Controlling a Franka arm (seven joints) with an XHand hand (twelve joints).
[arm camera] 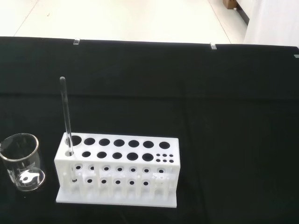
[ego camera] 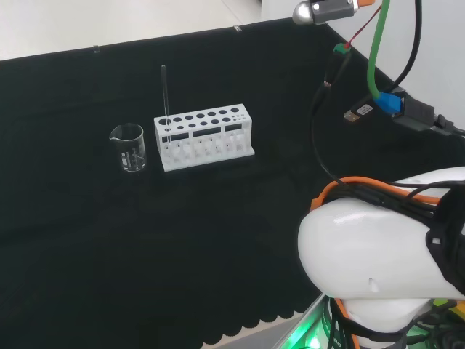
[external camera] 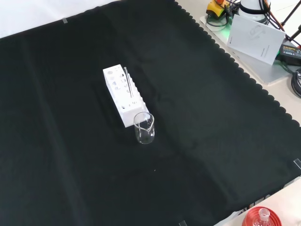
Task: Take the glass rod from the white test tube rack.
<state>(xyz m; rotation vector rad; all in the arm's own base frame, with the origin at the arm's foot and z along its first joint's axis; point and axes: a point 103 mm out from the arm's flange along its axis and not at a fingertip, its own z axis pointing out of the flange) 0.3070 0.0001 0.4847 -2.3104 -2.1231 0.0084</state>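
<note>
A white test tube rack [ego camera: 204,136] stands on the black cloth, left of centre in the head view. A thin glass rod [ego camera: 165,98] stands upright in a hole at the rack's left end in that view. In the front view the rack [external camera: 122,94] lies mid-cloth with the rod [external camera: 127,82] along its right side. The wrist view looks at the rack [arm camera: 117,169] from some way off, with the rod [arm camera: 66,113] rising from an end hole.
A small clear glass beaker [ego camera: 128,147] stands just left of the rack in the head view; in the front view the beaker [external camera: 144,127] is nearer than the rack. The arm's white link [ego camera: 381,247] bulks at lower right. A red ring stand [external camera: 261,217] sits at the front view's bottom edge.
</note>
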